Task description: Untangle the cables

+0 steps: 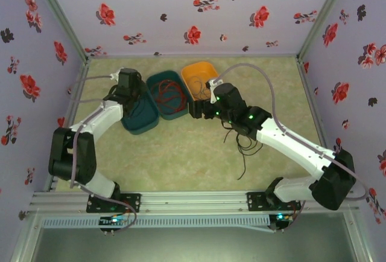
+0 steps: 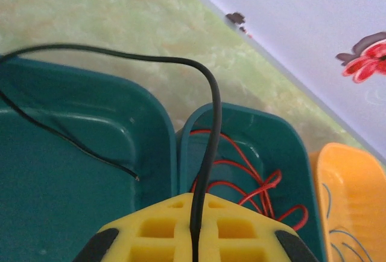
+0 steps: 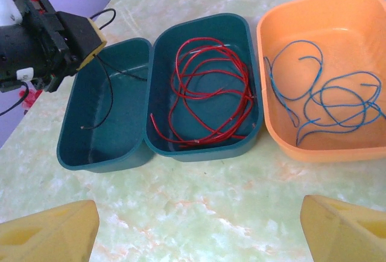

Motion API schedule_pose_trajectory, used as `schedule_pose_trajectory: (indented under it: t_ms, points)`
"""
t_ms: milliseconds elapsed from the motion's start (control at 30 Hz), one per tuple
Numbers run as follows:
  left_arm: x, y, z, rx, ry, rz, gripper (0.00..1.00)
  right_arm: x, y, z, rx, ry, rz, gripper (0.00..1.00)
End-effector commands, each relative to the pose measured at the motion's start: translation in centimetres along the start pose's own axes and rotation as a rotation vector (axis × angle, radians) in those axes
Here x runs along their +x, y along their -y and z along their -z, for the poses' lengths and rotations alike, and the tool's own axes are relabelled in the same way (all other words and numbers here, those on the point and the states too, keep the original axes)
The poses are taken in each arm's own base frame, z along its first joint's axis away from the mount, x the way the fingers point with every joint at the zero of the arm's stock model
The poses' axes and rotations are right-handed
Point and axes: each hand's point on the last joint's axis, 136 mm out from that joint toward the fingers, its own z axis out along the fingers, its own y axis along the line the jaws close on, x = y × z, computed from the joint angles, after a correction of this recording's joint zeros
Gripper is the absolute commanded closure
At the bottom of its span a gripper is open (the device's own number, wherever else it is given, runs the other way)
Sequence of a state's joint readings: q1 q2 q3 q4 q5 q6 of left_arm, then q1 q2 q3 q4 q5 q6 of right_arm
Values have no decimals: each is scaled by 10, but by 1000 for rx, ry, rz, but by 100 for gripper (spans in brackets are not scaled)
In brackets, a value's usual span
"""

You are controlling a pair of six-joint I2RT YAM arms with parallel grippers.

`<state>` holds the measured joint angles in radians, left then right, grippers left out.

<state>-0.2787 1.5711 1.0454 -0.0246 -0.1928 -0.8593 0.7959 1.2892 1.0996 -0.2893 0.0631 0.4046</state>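
Right wrist view shows us the right end effector [image 3: 196, 229] standing wide, its yellow fingertips [image 3: 54, 232] cut off at the lower edge. Ahead of it, red cables [image 3: 208, 90] lie in the middle teal tray [image 3: 205, 150] and blue cables [image 3: 325, 99] in the orange tray [image 3: 283, 144]. Far to its left, the left end effector [image 3: 75, 32] pinches a black cable [image 3: 111, 93] over the left teal tray [image 3: 99, 153]. More black cables [image 1: 240, 143] on the bench [image 1: 181, 159] are partly hidden under the right arm [image 1: 289, 141].

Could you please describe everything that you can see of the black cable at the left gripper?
The black cable is a thin, flexible wire with a smooth dark coating. The left gripper is shut on it, pinching it in its yellow jaws. From there the cable rises, arches over to the left and drops into the left teal tray, where its free end lies.
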Motion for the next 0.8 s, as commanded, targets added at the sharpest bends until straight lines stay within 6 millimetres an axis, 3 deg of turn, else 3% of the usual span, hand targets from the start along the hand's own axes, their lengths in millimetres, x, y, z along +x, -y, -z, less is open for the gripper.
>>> schedule_pose_trajectory:
  t_ms: [0,333,767]
  points:
    - [-4,3,-11,0,-1,42,100,-1,10,6,36,17,-21,12]
    - [25,-21,-34,-76,-75,72,100,3,13,4,46,7,-24,12]
    - [67,-39,-35,-118,-182,82,100,4,15,3,55,6,-31,11]
